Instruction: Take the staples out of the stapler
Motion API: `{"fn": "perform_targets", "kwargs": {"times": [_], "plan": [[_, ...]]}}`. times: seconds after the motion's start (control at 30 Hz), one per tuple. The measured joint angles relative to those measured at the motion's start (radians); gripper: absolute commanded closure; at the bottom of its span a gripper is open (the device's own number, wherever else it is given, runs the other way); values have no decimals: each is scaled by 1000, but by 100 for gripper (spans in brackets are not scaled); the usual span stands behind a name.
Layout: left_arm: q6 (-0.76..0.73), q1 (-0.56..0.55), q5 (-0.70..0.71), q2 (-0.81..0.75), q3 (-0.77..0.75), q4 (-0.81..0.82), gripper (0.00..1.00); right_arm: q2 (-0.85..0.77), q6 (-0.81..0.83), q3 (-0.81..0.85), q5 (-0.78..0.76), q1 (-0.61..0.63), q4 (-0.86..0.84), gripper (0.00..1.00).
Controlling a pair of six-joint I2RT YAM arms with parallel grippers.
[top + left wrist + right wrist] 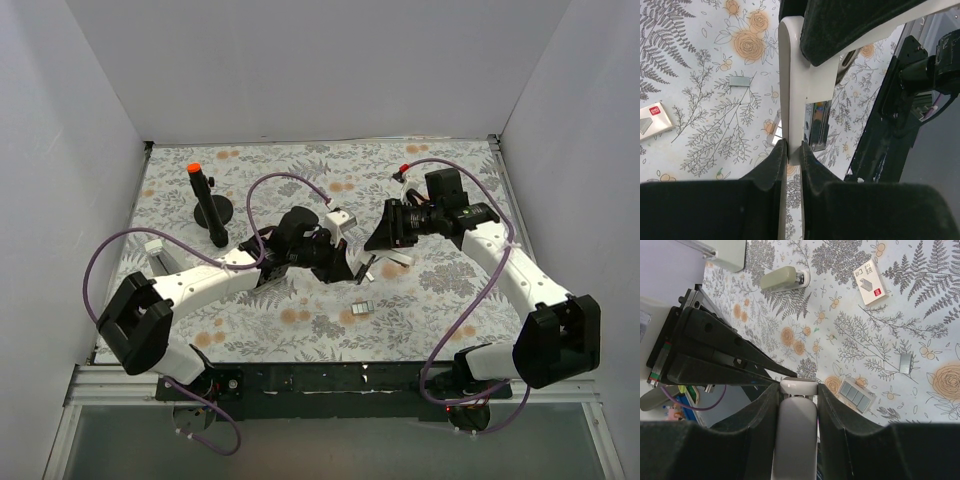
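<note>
Both grippers hold the stapler (368, 266) above the middle of the table. My left gripper (792, 148) is shut on the thin edge of its pale arm (801, 75); the silvery staple channel (817, 125) hangs beside that arm. My right gripper (797, 390) is shut on the stapler's rounded grey-beige body (796, 435). In the top view the left gripper (350, 265) and the right gripper (385, 240) almost meet. One short silvery staple strip (740, 81) lies on the cloth; it also shows in the right wrist view (905, 362).
A white-pink box (652, 120) lies on the floral cloth, also in the right wrist view (870, 282). A row of small grey blocks (365, 307) lies below the grippers. A beige oval object (782, 277) lies farther off. A black stand with an orange tip (205, 205) stands at back left.
</note>
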State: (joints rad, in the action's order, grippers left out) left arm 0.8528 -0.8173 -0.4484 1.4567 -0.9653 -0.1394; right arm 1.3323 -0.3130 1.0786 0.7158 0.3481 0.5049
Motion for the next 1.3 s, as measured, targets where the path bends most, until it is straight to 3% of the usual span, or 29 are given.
{"fn": "perform_targets", "kwargs": {"times": [0.07, 0.1, 0.13, 0.5, 0.73, 0.93, 1.07, 1.3], "plan": [[6, 0, -16, 11, -1, 9, 100, 5, -7, 0, -7, -1, 0, 95], [14, 2, -26, 18, -1, 13, 100, 8, -11, 0, -11, -1, 1, 83], [23, 4, -36, 24, -1, 18, 100, 12, -15, 0, -14, -1, 1, 79], [251, 18, -69, 39, 24, 176, 100, 27, -104, 120, -113, -11, 28, 38], [356, 9, -120, 37, 50, 182, 100, -85, -192, 161, -188, -94, -105, 36], [454, 21, -103, 34, 54, 193, 100, -161, -173, 140, -220, -89, -135, 32], [598, 60, -78, 34, 56, 214, 100, -238, -135, 23, -269, -51, -142, 26], [802, 83, 6, 34, 56, 256, 100, -363, -97, -143, -418, 100, -183, 29]]}}
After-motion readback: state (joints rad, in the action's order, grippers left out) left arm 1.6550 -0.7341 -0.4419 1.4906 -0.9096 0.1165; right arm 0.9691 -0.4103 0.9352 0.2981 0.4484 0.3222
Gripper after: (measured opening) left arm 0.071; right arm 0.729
